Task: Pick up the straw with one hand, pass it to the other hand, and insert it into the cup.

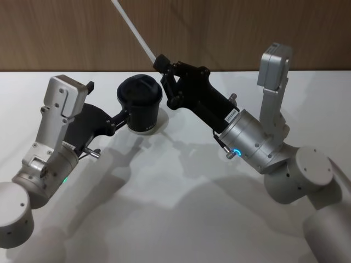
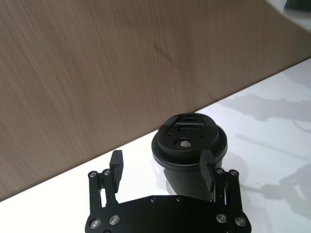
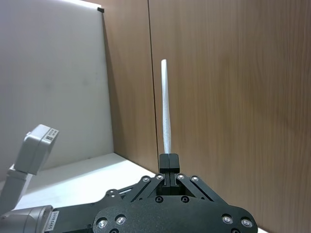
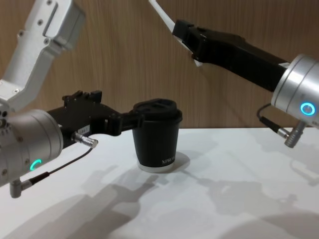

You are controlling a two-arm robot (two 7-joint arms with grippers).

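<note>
Overhead, right pincer (image 1: 160, 61) clamps straw (image 1: 134, 30); left pincer (image 2: 162, 159) gapes beside cup (image 1: 141, 104).

- My right arm comes in from the lower right of the head view, its silver wrist lit blue, and reaches up and left toward the top centre.
- My right gripper (image 1: 160, 61) is pinched tight on the straw (image 1: 133, 26).
- My left arm enters from the lower left, its wrist lit green-teal.
- My left gripper (image 1: 123, 116) points right at mid-frame, fingers (image 2: 116, 165) spread wide.
</note>
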